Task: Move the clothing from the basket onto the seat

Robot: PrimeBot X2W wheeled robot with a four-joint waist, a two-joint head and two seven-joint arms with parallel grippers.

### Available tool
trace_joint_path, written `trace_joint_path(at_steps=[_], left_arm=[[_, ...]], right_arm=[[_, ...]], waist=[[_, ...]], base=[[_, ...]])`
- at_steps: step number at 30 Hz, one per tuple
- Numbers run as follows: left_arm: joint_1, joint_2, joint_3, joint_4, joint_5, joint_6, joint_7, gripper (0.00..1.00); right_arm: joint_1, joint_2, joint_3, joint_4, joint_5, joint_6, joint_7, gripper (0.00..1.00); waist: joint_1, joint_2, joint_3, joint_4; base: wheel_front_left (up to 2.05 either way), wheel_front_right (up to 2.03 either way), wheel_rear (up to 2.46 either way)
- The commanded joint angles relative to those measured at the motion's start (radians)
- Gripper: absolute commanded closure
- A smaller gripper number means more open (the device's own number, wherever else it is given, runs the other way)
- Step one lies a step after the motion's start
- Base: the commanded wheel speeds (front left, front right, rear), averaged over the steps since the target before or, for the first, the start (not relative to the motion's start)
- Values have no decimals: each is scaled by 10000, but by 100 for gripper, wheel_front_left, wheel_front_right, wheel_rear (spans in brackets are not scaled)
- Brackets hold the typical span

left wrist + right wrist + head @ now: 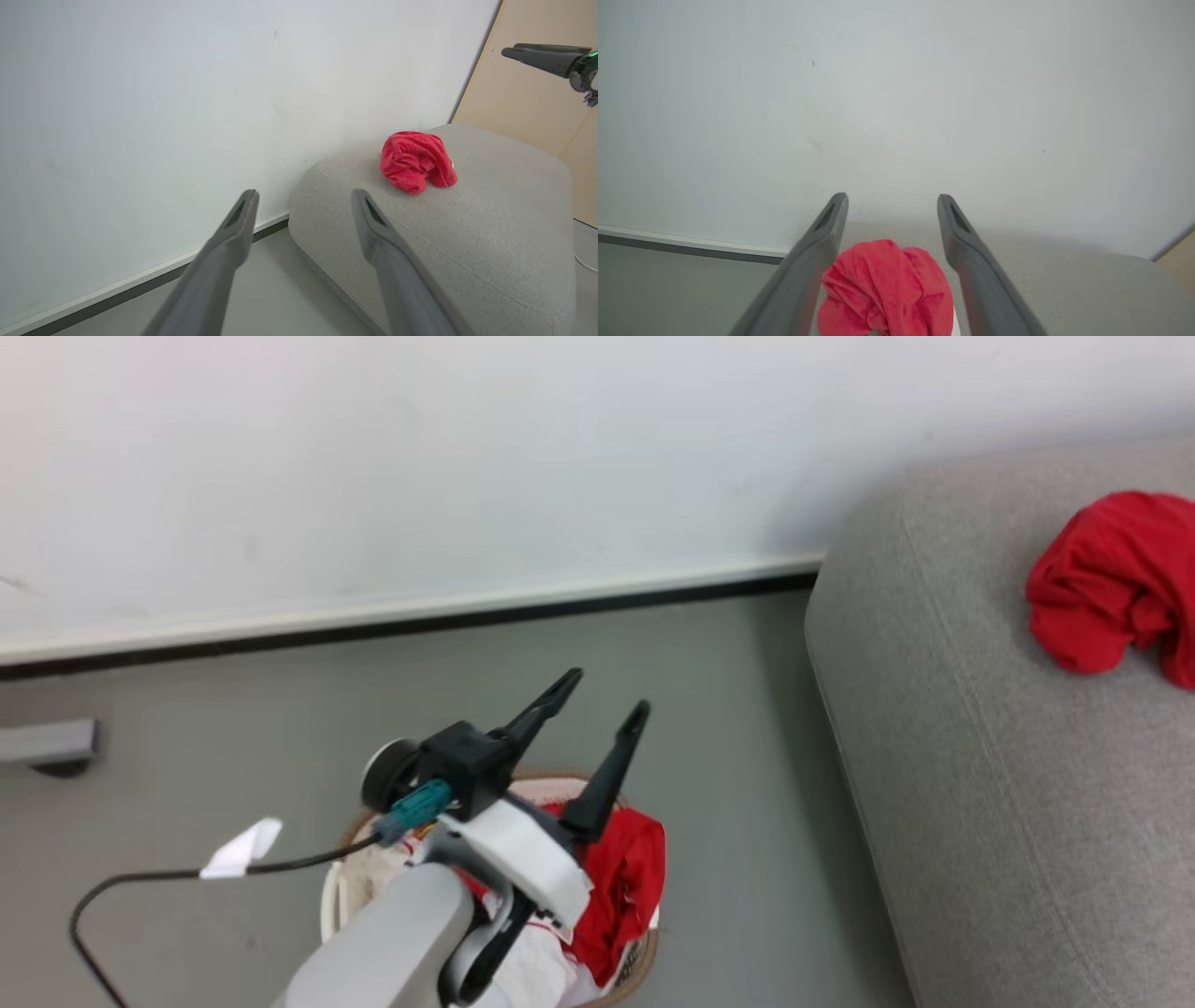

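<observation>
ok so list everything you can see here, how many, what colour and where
red garment: 1, bright red, bunched on top of the sofa
sofa: 1, grey, right of the basket, against the wall
basket: 1, white with tan rim, on the floor
red piece: 1, red, in the basket
white piece: 1, white, in the basket beside the red piece
wall: 1, white
floor: grey
grey object: 1, by the wall at far left, cannot tell what
tan panel: 1, behind the sofa
cable: 1, black, white tag, runs to the left wrist
left gripper: 1, dark, open, above the basket
right gripper: 1, dark, open, higher than the red garment but short of it
</observation>
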Motion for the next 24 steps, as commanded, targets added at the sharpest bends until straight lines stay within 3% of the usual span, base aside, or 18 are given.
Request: trace_joint_path(at_steps=[1,11,18,24], left_arm=[[389,152,211,-106,-100,80,-75,0],[1430,575,1096,-579,-174,437,-61,0],[2224,778,2114,-926,-141,801,-64,0],[3166,1029,3412,-1235,9,1137,-65,0]], right_arm=[[271,115,173,-321,143,-22,-216,0],[1105,798,250,-1233,214,-22,-1095,0],[2236,1712,-96,-1978,-142,-22,-1525,0],[3748,2861,-964,-2868,-806,-22,-1677,0]], waist=[[4,0,-629,234],[4,0,-1439,637],[4,0,-1882,1030],[4,0,-2105,1381]], base=[[0,0,0],[0,0,0],[0,0,0],[0,0,0]])
